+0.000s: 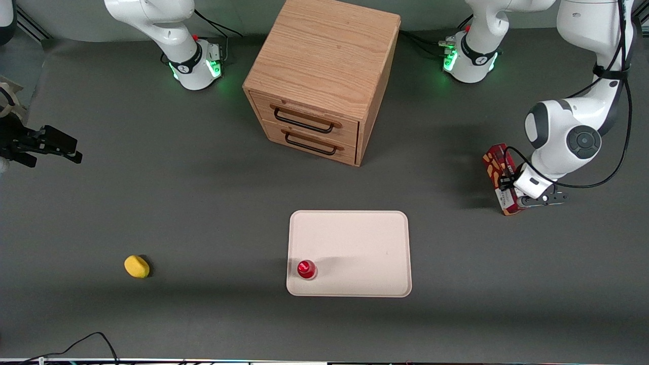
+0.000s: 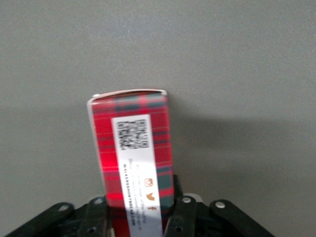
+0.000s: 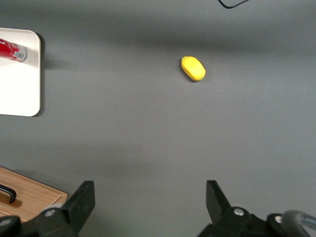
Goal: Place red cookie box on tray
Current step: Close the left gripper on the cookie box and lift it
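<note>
The red cookie box (image 1: 498, 172) is a long dark-red plaid carton toward the working arm's end of the table. My left gripper (image 1: 507, 188) is shut on it, one finger on each long side. In the left wrist view the box (image 2: 133, 148) shows its white label and code, gripped between the black fingers (image 2: 183, 217) of the gripper (image 2: 139, 222). I cannot tell whether the box rests on the table or hangs just above it. The cream-white tray (image 1: 365, 243) lies nearer the front camera than the box, toward the table's middle.
A small round red cap-like object (image 1: 306, 269) stands on the tray's corner. A wooden drawer cabinet (image 1: 324, 76) stands farther from the camera than the tray. A yellow lump (image 1: 137, 266) lies toward the parked arm's end.
</note>
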Action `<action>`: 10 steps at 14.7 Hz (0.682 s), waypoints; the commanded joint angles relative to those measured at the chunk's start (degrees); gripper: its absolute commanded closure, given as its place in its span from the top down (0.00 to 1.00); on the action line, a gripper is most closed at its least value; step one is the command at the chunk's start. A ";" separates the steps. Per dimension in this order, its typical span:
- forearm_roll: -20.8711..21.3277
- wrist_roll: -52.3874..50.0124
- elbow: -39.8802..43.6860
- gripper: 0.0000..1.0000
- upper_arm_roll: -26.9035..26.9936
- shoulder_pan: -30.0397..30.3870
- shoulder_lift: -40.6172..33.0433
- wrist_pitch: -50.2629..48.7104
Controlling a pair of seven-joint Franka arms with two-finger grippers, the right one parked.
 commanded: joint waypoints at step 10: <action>-0.55 -0.27 16.66 0.00 -0.17 -2.36 -12.84 -35.91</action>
